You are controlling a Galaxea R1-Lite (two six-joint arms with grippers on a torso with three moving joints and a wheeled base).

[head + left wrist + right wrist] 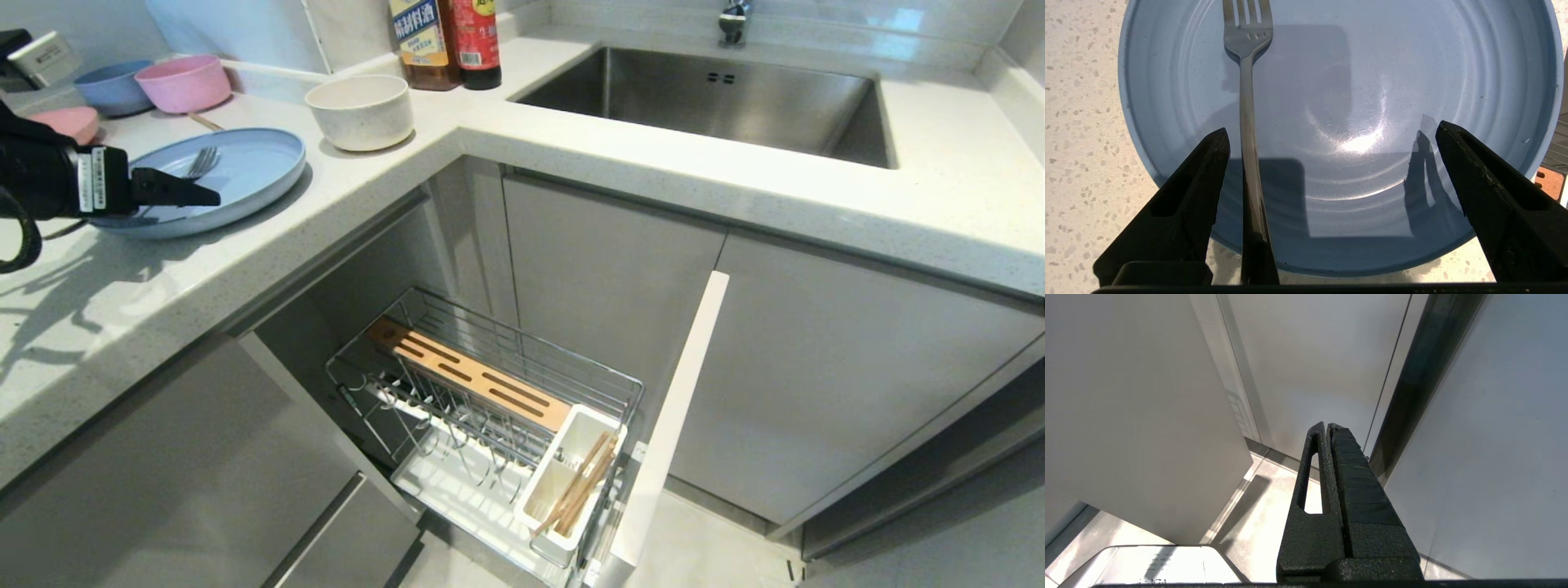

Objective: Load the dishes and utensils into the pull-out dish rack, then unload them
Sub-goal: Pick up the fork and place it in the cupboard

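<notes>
So the wide, shallow pale blue round plate (245, 175) is sitting flat on the speckled white stone countertop (571, 155), over by the counter's left end. Everything else I'll place off that plate. The slim grey metal fork (1247, 134) lies on the plate, tines pointing away from the arm, handle running out over the plate's near rim.

The left gripper (1331, 143) hovers just over the near part of the plate with its black fingers (1204, 171) spread wide, nothing between them being pinched. In the left wrist view the fork handle passes right beside one finger, inside the gap; can't tell if they touch.

Just past the plate, toward the corner, is the smaller deep cream-white matte bowl (360, 110). Behind the plate are a small pink bowl (183, 82) and a small blue bowl (113, 87).

Well below the plate, pulled out from the cabinets, is the chrome wire pull-out dish rack (506, 408) with its slotted wooden strip. The thin light-wood chopsticks (581, 486) are leaning in its white plastic utensil cup (563, 482).

The right gripper (1327, 426) is nowhere near the plate, down by grey cabinet panels, fingers pressed together on nothing.
</notes>
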